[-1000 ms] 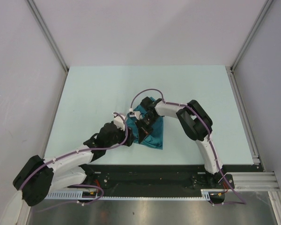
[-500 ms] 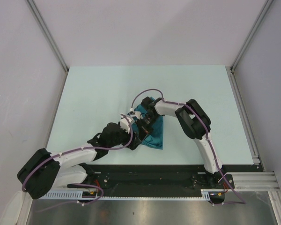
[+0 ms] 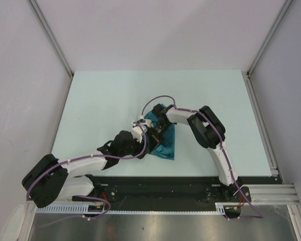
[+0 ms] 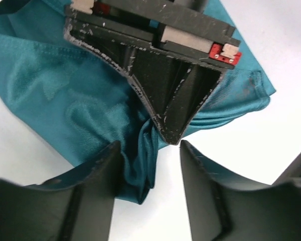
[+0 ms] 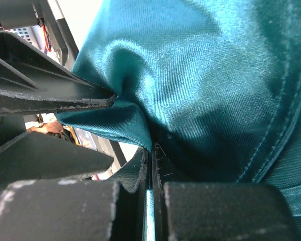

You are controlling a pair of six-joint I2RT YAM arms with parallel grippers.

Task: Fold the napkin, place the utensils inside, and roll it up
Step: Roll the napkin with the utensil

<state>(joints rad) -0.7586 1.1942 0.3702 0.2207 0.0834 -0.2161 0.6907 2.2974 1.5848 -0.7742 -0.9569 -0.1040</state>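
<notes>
Table: pale mint tabletop (image 3: 105, 100), matte and plain, filling the middle of the top view.
Back wall: flat light grey panel (image 3: 155, 30).
Side walls: grey left panel (image 3: 15, 100) and grey right panel (image 3: 291, 110), both meeting the table edges.
Corner posts: slim aluminium left post (image 3: 50, 35) and right post (image 3: 271, 35), slanting to the far corners.
Near edge: black base strip (image 3: 160, 183), then a brushed metal sheet (image 3: 160, 226).
Right side: aluminium rail (image 3: 263, 125) beside the tabletop.
Light: even, diffuse, shadows faint.

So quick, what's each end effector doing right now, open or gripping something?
Left end effector: open, a fold of the napkin between its fingers.
Right end effector: closed, pinching the napkin.
</notes>
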